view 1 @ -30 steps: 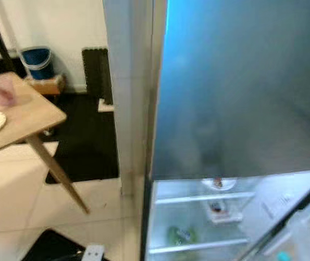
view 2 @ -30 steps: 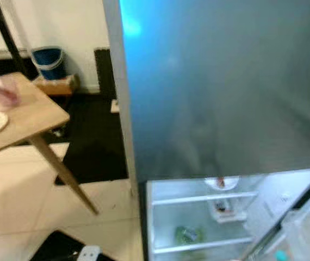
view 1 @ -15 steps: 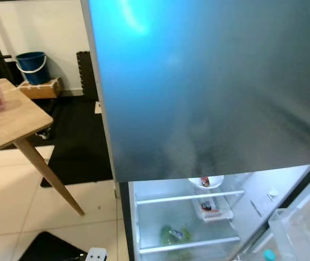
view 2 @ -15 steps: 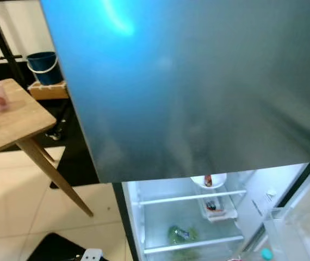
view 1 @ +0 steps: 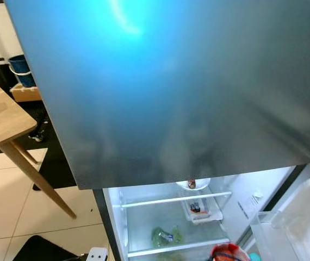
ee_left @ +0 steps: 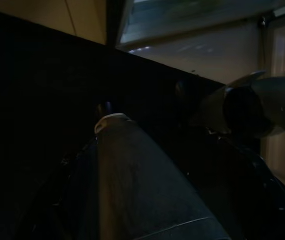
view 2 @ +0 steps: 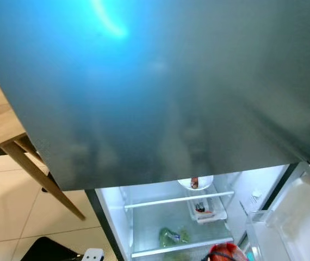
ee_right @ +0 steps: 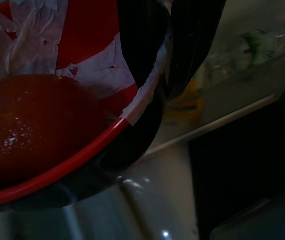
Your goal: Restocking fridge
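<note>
My right gripper (ee_right: 166,52) is shut on the rim of a red bowl (ee_right: 90,37), one black finger inside the rim and one outside. The bowl is lined with crumpled clear wrap and holds a red tomato (ee_right: 27,125). In the head views the red bowl (view 1: 228,253) peeks up at the bottom edge, in front of the fridge's open lower compartment (view 1: 168,217). Its lit shelves carry a white bowl (view 1: 192,184), a clear tray of small items (view 1: 201,209) and green vegetables (view 1: 166,237). My left arm hangs idle in the dark.
The fridge's shut upper door (view 1: 171,81) is close ahead, glossy grey-blue. The open lower door with clear bins (view 1: 293,225) stands at the right. A wooden table (view 1: 0,122) on slanted legs is at the left, a blue bucket (view 1: 19,64) behind it.
The camera has swung right and closer to the fridge, so the table slid left. The red bowl has come up into view at the bottom edge before the open compartment.
</note>
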Available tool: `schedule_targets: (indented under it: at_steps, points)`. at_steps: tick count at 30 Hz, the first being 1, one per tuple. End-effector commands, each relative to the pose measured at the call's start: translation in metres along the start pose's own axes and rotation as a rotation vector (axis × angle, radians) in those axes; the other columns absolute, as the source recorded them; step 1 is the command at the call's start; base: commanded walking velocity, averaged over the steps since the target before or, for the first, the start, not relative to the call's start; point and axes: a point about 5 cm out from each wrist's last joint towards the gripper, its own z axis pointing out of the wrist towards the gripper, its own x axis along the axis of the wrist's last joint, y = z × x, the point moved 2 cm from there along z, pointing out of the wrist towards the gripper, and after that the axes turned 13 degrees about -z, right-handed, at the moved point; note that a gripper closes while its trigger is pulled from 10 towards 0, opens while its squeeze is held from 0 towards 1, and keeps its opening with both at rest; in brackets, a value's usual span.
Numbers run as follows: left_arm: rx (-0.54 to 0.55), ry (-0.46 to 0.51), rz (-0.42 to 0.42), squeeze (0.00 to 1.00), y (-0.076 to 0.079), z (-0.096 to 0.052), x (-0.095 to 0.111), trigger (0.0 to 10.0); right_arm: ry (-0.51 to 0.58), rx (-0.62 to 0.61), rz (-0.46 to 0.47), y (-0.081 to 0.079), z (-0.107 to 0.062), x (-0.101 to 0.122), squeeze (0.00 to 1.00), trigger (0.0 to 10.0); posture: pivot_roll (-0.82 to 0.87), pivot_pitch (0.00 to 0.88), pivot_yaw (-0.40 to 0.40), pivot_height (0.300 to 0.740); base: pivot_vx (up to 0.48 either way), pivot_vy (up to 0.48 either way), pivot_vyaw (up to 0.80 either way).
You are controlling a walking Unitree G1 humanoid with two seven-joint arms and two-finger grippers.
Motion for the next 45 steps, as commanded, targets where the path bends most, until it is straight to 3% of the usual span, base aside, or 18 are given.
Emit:
schedule_targets:
  at_steps: [1, 4, 5, 12, 18, 21, 25, 38, 42, 45]
  points:
    - [0.016, 0.003, 0.005, 0.0, -0.005, -0.001, 0.0, 10.0, 0.031, -0.025, -0.025, 0.009, 0.0, 0.007, 0.0, 10.0, -0.06, 0.0, 0.002, 0.74, 0.0, 0.0, 0.0]
    - [0.016, 0.008, 0.005, 0.0, -0.005, -0.001, 0.001, 10.0, 0.07, -0.049, -0.068, 0.022, -0.001, 0.017, 0.0, 10.0, -0.06, 0.0, 0.001, 0.74, 0.0, 0.0, 0.0]
    - [0.015, 0.013, 0.006, 0.0, -0.004, -0.001, 0.002, 10.0, 0.112, -0.07, -0.105, 0.034, -0.003, 0.028, 0.0, 10.0, -0.06, 0.0, -0.001, 0.74, 0.0, 0.0, 0.0]
    - [0.014, 0.036, 0.015, 0.0, -0.004, -0.001, 0.005, 10.0, 0.232, -0.118, -0.205, 0.063, -0.009, 0.059, 0.0, 10.0, -0.06, 0.0, -0.001, 0.74, 0.0, 0.0, 0.0]
    - [0.011, 0.055, 0.022, 0.0, -0.003, -0.001, 0.007, 10.0, 0.273, -0.11, -0.269, 0.07, -0.012, 0.071, 0.0, 10.0, -0.05, 0.0, -0.002, 0.74, 0.0, 0.0, 0.0]
    - [0.005, 0.066, 0.039, 0.0, -0.002, -0.001, 0.009, 10.0, 0.274, -0.096, -0.309, 0.073, -0.013, 0.072, 0.0, 10.0, -0.05, 0.0, -0.004, 0.74, 0.0, 0.0, 0.0]
    - [-0.079, 0.171, 0.098, 0.0, 0.001, -0.005, 0.043, 10.0, 0.275, -0.098, -0.326, 0.081, -0.016, 0.074, 0.0, 10.0, -0.05, 0.0, -0.006, 0.74, 0.0, 0.0, 0.0]
    - [-0.138, 0.234, 0.227, 0.0, 0.011, -0.006, 0.066, 10.0, 0.255, -0.112, -0.299, 0.093, -0.019, 0.065, 0.0, 10.0, -0.03, 0.016, -0.009, 0.74, 0.0, 0.0, 0.0]
    - [-0.142, 0.239, 0.188, 0.0, 0.006, -0.008, 0.061, 10.0, 0.239, -0.11, -0.294, 0.093, -0.019, 0.057, 0.0, 10.0, -0.03, 0.037, -0.004, 0.74, 0.0, 0.0, 0.0]
    - [-0.099, 0.235, 0.112, 0.0, -0.01, -0.012, 0.046, 10.0, 0.217, -0.112, -0.277, 0.094, -0.019, 0.048, 0.0, 10.0, -0.03, 0.056, -0.005, 0.74, 0.0, 0.0, 0.0]
